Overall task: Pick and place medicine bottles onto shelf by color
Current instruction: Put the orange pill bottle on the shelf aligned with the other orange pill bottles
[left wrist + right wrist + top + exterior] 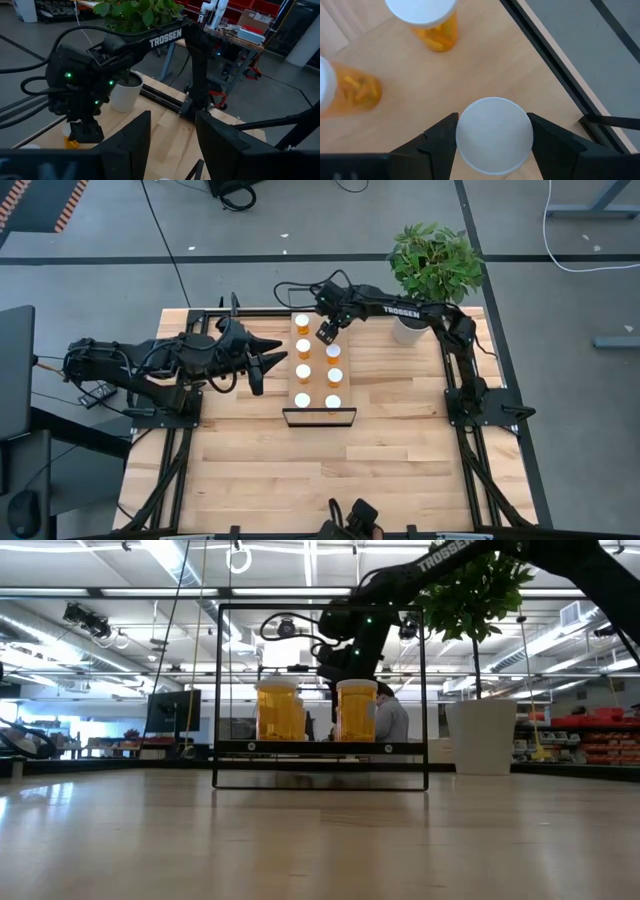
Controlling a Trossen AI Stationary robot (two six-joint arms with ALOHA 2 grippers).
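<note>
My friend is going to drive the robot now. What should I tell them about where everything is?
Right gripper: above the far end of the shelf, fingers on either side of a white-capped bottle; it looks gripped.
Left gripper: empty, jaws apart, waiting beside the shelf's left edge.
Bottles: seven show on the shelf in two rows from above; the nearest stand at the front end.
Done: nearly all placed.
Left: set down the held bottle and let go. Colour sorting can't be judged from here.
</note>
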